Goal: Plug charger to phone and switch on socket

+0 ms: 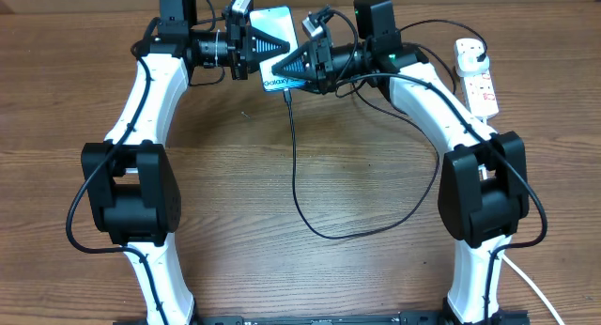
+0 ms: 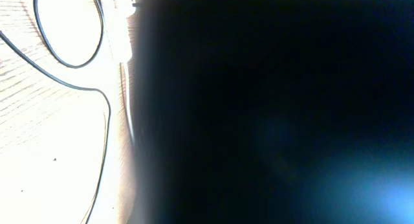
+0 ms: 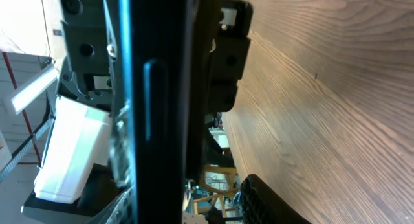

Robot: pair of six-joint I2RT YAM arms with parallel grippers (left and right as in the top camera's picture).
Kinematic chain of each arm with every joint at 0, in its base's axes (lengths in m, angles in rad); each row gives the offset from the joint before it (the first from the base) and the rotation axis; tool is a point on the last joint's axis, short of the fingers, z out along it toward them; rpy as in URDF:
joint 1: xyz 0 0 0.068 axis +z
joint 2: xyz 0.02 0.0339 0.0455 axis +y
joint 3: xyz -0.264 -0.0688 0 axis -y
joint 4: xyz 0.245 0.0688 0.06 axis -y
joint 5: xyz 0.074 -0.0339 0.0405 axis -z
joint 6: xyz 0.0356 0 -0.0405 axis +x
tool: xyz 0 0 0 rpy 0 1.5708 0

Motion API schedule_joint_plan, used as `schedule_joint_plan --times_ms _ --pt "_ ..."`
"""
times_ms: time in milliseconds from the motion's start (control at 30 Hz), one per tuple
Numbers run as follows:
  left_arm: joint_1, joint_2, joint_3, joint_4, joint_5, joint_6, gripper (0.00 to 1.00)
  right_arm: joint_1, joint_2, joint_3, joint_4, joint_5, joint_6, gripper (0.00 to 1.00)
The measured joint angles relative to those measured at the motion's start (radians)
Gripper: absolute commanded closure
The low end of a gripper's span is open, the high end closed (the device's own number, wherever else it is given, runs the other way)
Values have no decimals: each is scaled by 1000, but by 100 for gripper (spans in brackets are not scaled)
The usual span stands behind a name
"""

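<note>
The phone (image 1: 272,29), light-blue screen with black "Galaxy" text, is held tilted above the table at the back centre. My left gripper (image 1: 252,43) is shut on its left edge; the phone fills the left wrist view (image 2: 272,107) as a dark blur. My right gripper (image 1: 293,69) straddles the phone's lower end. In the right wrist view the phone (image 3: 155,120) stands edge-on, with a gap between it and my one visible finger (image 3: 284,201). The black charger cable (image 1: 294,165) hangs from the phone's bottom edge, loops over the table and runs right. The white socket (image 1: 479,81) lies at the back right.
The cable's loop (image 2: 103,120) lies across the middle of the wooden table (image 1: 235,193). A thick white cord (image 1: 526,283) runs off at the front right. Both arm bases stand near the front edge.
</note>
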Motion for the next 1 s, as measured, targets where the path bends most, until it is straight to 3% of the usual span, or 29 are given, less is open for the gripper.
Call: schedule_joint_plan --times_ms 367,633,833,1000 --pt "54 0 0 -1 -11 2 96 -92 0 0 -18 -59 -37 58" --pt "79 0 0 -3 -26 2 96 -30 0 0 -244 -78 -180 58" --pt "79 0 0 -6 -37 50 96 28 0 0 -272 -76 -267 59" --pt "80 0 0 -8 -42 80 96 47 0 0 -282 -50 -295 75"
